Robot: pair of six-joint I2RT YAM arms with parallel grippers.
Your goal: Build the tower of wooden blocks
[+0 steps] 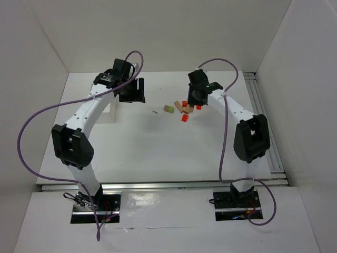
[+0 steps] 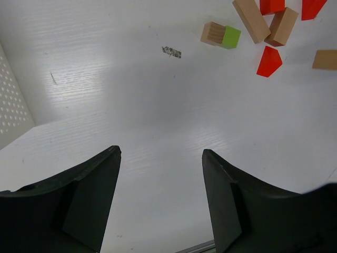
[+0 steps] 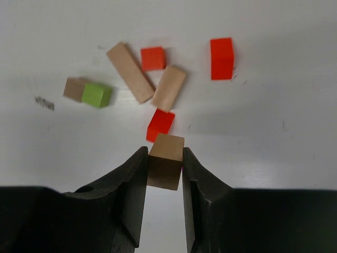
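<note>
The blocks lie loose and scattered at the far middle of the table [image 1: 181, 108]. The right wrist view shows a lime green block [image 3: 97, 95] touching a tan cube [image 3: 75, 88], two long tan blocks [image 3: 130, 72] [image 3: 169, 87], and three red blocks [image 3: 153, 58] [image 3: 221, 58] [image 3: 160, 124]. My right gripper [image 3: 164, 153] is shut on a tan block [image 3: 166, 161], held well above the table beside the nearest red block. My left gripper [image 2: 160, 153] is open and empty, left of the blocks, over bare table. The green block [image 2: 230, 37] shows at the top right of its view.
A white open box [image 1: 110, 110] stands by the left arm; its perforated wall [image 2: 10, 100] shows at the left edge of the left wrist view. A small dark scrap [image 1: 155, 112] lies left of the green block. White walls enclose the table.
</note>
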